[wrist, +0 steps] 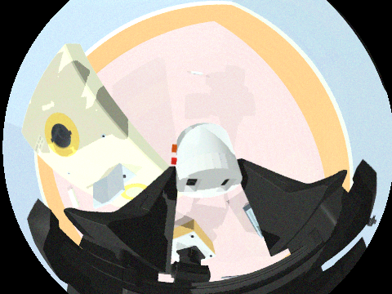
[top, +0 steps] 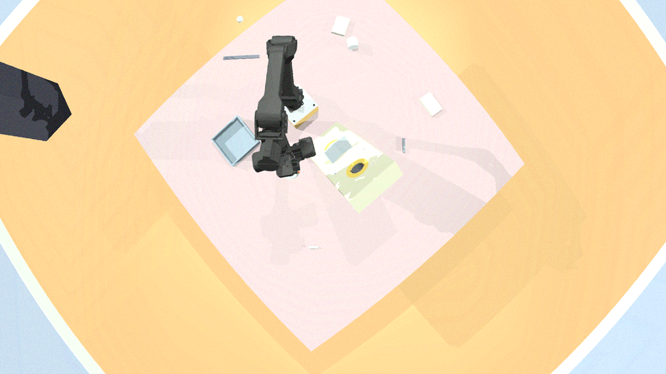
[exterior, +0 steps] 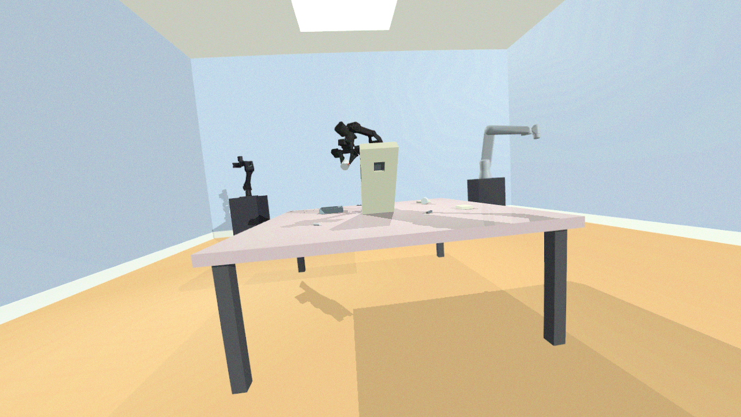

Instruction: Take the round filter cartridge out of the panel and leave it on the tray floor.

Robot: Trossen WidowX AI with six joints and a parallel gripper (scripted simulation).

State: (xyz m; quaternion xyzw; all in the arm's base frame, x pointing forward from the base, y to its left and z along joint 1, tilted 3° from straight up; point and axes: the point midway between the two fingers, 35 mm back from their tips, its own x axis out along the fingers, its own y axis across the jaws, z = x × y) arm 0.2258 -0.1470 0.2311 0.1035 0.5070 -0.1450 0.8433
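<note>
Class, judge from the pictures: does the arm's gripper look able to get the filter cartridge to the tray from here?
Probably yes: the gripper already grips the filter cartridge, and the tall panel stands beyond it, away from the tray.

a pale blue tray [top: 222, 153] sits beside the black arm [top: 275, 79], across from the panel [top: 377, 188]

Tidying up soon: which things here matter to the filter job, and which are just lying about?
For the job:
- cartridge, in the gripper
- panel
- tray

Seemingly just lying about:
- two pale blocks
- white cylinder
- long grey bar
- short grey bar
- small white piece
</note>
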